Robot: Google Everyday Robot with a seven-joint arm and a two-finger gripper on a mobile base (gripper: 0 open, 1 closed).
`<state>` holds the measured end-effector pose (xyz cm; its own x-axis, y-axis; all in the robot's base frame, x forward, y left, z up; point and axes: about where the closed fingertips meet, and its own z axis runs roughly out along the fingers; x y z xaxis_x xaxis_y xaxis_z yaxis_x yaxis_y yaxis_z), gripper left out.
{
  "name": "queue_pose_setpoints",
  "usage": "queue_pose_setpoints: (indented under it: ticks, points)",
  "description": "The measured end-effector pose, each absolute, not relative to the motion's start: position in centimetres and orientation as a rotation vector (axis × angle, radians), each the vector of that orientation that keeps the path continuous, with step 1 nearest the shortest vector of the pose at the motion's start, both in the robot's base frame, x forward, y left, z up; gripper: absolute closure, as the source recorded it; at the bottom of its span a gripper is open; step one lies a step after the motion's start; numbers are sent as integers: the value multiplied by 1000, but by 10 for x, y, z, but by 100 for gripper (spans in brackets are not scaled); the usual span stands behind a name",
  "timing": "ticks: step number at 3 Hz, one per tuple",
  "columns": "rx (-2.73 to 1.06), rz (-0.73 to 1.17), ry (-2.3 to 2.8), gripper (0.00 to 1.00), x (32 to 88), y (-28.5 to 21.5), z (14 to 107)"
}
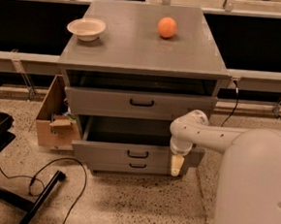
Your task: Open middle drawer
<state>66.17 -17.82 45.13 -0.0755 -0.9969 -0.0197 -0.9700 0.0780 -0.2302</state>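
The middle drawer (pixel 103 152) of the grey cabinet is pulled out towards me. Its grey front carries a small black bar handle (pixel 138 154), and its deep dark interior (pixel 129 130) shows above the front. My gripper (pixel 176 166) hangs pointing down from the white arm (pixel 197 133). It is in front of the right end of the middle drawer's front, to the right of the handle and not on it.
The top drawer (pixel 102 101) with a wider handle sits above, and the small bottom drawer (pixel 121 166) below. A white bowl (pixel 86 28) and an orange (pixel 167 27) sit on the cabinet top. A cardboard box (pixel 52 121), a cable (pixel 72 176) and a black chair base (pixel 8 191) are on the left.
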Motion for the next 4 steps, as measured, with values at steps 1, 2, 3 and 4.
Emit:
queue_pose_setpoints:
  ticks: [1, 2, 3, 4]
  points:
    - [-2018, -187, 2185, 0, 658, -180, 436]
    - [-2053, -61, 2235, 22, 638, -180, 397]
    - [-2053, -61, 2235, 45, 638, -180, 400]
    - [-2053, -61, 2235, 68, 639, -180, 406]
